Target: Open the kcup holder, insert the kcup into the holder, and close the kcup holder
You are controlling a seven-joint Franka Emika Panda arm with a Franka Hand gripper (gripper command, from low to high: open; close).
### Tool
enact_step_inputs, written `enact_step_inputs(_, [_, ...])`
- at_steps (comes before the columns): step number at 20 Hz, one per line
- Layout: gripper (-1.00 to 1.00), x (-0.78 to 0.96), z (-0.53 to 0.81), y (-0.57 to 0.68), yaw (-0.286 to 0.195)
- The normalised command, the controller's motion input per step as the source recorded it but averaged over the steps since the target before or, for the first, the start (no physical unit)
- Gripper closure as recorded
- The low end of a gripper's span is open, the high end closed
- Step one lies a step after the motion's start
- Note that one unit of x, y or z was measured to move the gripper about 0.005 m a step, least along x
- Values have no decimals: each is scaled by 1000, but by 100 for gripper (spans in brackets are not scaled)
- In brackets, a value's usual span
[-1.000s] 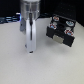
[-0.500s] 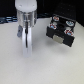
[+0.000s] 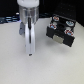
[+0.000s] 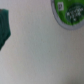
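Exterior view shows the gripper (image 3: pixel 30 51) hanging over the white table (image 3: pixel 15 67), fingers pointing down and close together near the surface; whether they hold anything, or how far apart they are, I cannot tell at this blur. The holder (image 3: pixel 61 31) sits to the exterior view's right, well apart from the arm, its pale handles facing the camera; open or closed is not clear. Wrist view catches the kcup (image 4: pixel 67 11) at the frame's edge, green top up, only partly in view and not between the fingers. I judge the kcup light, thin-walled and easily crushed, its foil top no place to press; a gentle pinch across the white sides should suit. The holder looks rigid, and its drawer likely needs a pull by a handle.
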Motion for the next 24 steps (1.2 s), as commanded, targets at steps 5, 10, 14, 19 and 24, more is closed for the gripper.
enact_step_inputs(5, [-100,-506,-34,-4,-93])
enact_step_inputs(10, [-100,-60,-149,-64,-88])
enact_step_inputs(14, [-100,44,-274,-112,-159])
enact_step_inputs(19, [-100,-4,-57,-42,-39])
enact_step_inputs(24, [-100,-30,-57,-44,0])
